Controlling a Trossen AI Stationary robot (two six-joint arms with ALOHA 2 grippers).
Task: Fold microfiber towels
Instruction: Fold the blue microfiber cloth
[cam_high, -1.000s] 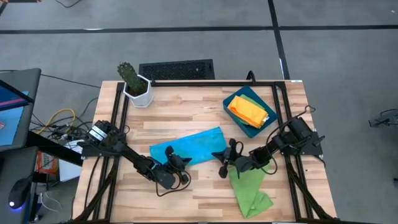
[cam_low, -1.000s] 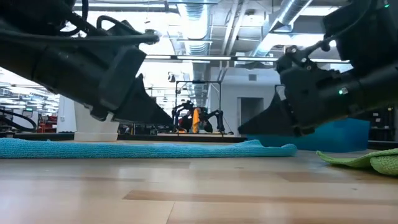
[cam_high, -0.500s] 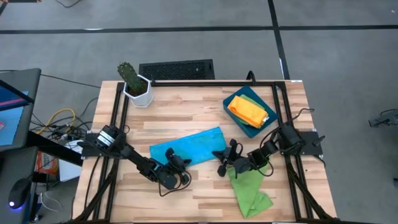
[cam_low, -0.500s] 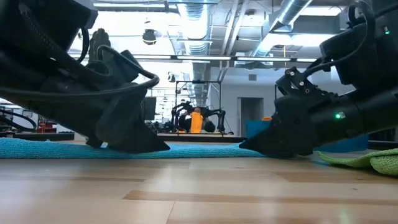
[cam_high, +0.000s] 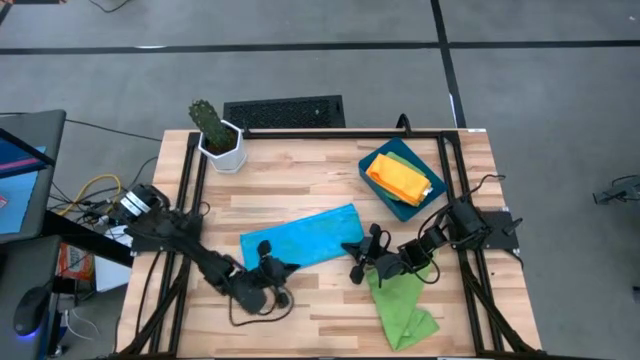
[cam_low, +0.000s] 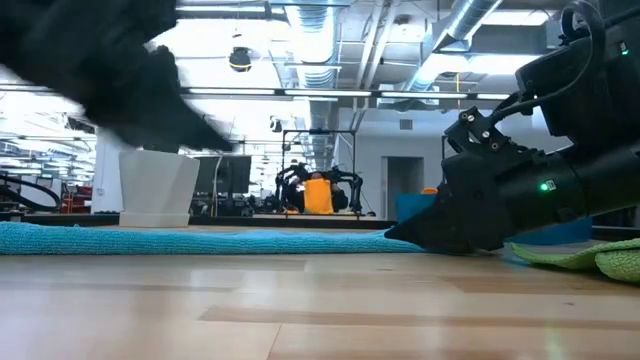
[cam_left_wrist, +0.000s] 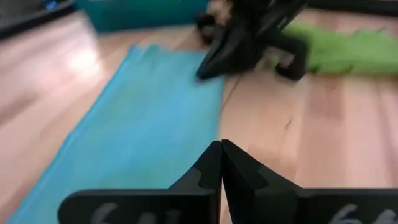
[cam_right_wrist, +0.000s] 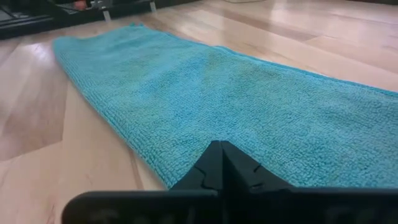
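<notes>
Blue towel lies in a long flat strip between both claws, high view; right gripper closed at its near corner, left gripper closed at the opposite end. Orange towel sits folded in the tray beyond the right claw; green towel lies rumpled in front of it, unfolded. Low view: right claw rests on the wood, left claw raised. Wrist views: both fingertip pairs pressed together, holding nothing. Potted cactus stands well clear.
</notes>
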